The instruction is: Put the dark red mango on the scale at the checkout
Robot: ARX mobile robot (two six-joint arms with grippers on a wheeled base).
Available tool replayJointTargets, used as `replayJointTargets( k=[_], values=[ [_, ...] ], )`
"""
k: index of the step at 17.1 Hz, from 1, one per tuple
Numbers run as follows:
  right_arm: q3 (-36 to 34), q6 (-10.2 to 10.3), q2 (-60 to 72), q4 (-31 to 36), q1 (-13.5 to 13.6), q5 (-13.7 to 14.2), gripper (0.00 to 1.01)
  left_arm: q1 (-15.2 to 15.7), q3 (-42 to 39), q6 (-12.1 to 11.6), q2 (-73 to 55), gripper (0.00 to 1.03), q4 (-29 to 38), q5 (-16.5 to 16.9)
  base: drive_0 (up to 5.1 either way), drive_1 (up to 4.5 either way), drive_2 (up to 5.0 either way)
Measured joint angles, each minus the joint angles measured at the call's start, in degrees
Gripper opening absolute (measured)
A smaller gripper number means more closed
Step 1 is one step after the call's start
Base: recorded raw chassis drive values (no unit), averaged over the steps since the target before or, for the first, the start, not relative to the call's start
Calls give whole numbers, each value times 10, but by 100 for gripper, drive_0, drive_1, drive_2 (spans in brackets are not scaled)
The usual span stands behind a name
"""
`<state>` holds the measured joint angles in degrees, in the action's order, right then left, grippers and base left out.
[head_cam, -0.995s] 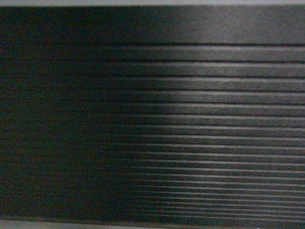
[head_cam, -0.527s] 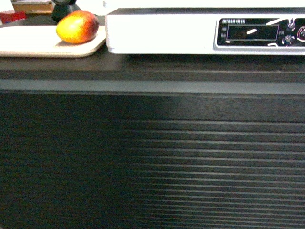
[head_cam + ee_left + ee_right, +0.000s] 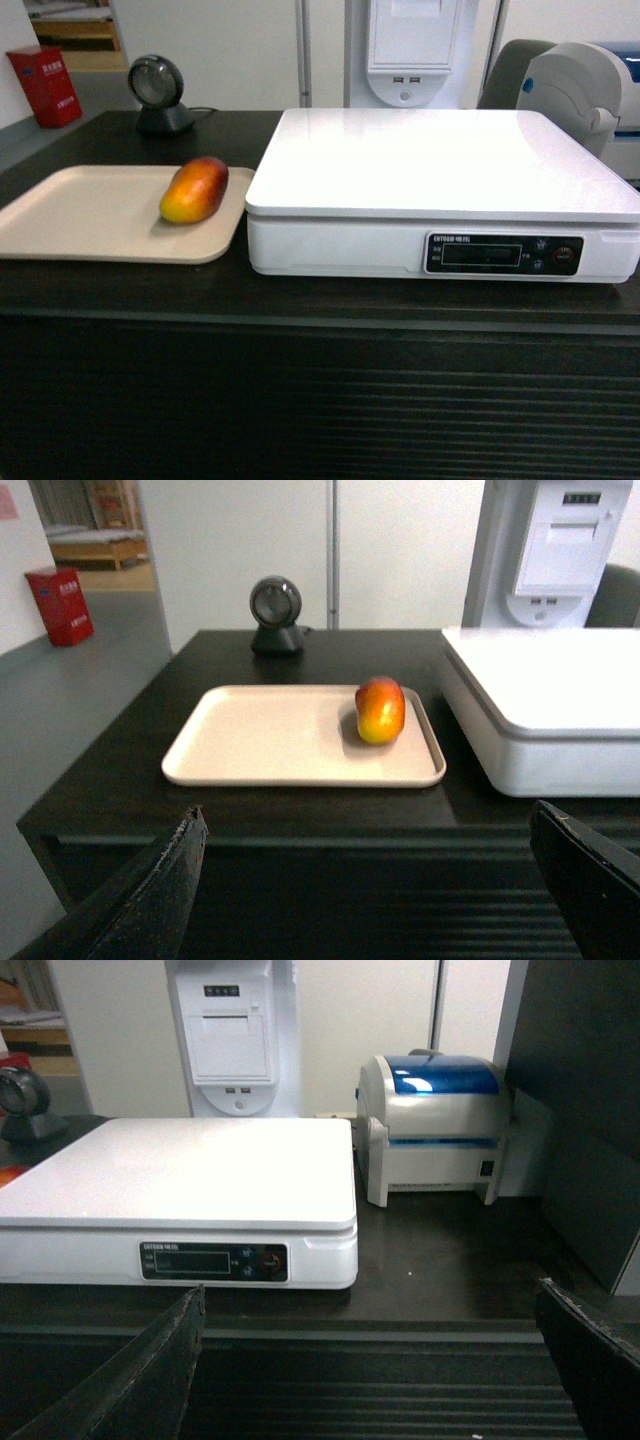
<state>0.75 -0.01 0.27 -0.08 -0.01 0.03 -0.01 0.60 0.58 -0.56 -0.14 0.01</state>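
Left gripper [image 3: 365, 880]: only two finger tips showed, at the lower corners of the left wrist view — both black.
Left fingers [image 3: 150, 895]: broad, tapering wedges with a matte, grainy surface and a paler, worn-looking edge.
Right gripper [image 3: 365, 1360]: the same pair of black tips in the right wrist view.
Right fingers [image 3: 585, 1345]: dark, rough-textured, with a thin light line along the upper edge — no cables, screws or markings could be made out.
Head view: no part of the robot showed.

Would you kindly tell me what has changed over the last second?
Only the head camera's view rose: from the checkout's ribbed front up to its top. The dark red mango stays on the beige tray, beside the scale. Nothing was grasped.
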Motion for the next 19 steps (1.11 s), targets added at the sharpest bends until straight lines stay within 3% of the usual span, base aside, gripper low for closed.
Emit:
replayJointTargets(
  k=[19],
  values=[
    [0,0,0,-1,0,0,98,0,0,0,0,98,-1,0,0,0,0]
  ],
)
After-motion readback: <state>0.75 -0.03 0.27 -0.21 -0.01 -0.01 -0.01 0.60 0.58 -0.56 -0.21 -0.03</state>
